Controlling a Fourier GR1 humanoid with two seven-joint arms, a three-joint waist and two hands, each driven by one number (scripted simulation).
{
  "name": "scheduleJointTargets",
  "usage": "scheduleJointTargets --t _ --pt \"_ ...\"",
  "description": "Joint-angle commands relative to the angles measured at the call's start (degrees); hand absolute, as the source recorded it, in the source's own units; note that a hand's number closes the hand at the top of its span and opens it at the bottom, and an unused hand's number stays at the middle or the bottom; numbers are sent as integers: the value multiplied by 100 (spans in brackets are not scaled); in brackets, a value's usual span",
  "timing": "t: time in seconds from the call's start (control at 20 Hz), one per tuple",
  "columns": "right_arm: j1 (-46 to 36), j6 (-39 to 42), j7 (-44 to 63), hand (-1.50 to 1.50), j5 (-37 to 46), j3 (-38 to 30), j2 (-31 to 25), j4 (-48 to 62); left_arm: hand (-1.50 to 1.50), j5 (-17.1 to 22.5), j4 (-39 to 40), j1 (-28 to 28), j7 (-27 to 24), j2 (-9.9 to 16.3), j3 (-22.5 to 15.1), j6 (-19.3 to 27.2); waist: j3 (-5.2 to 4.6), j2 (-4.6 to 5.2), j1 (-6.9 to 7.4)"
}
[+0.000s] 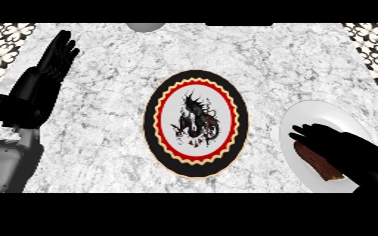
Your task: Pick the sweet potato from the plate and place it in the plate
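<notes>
A reddish-brown sweet potato [317, 163] lies on the plain white plate [314, 115] at the right of the counter. My right hand [345, 150] rests over it with fingers stretched out above its upper side, hiding much of it. In the middle of the counter stands a decorated plate [164, 130] with a black rim, red and yellow rings and a dark figure on its white centre; nothing lies on it. At the left edge my left hand [46, 72] rests open, fingers pointing up.
The counter [103, 130] is grey-white marble. A grey rounded object [145, 26] peeks in at the far edge. Patterned tiles [16, 40] show at both upper corners.
</notes>
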Motion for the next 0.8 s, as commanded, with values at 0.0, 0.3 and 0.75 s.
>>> scheduleJointTargets --t 0.0,0.3,0.75 --pt "-26 91 131 -150 517 -10 443 387 0 -37 -52 166 -10 -91 171 -172 0 -3 -16" --pt "-583 275 -470 -150 1025 -4 1128 1461 0 -337 221 -135 -21 -363 204 -252 1 9 -4" --pt "-200 -131 -880 -150 1996 -63 1503 2172 0 -585 -78 -44 235 -523 419 -350 1 -2 -22"
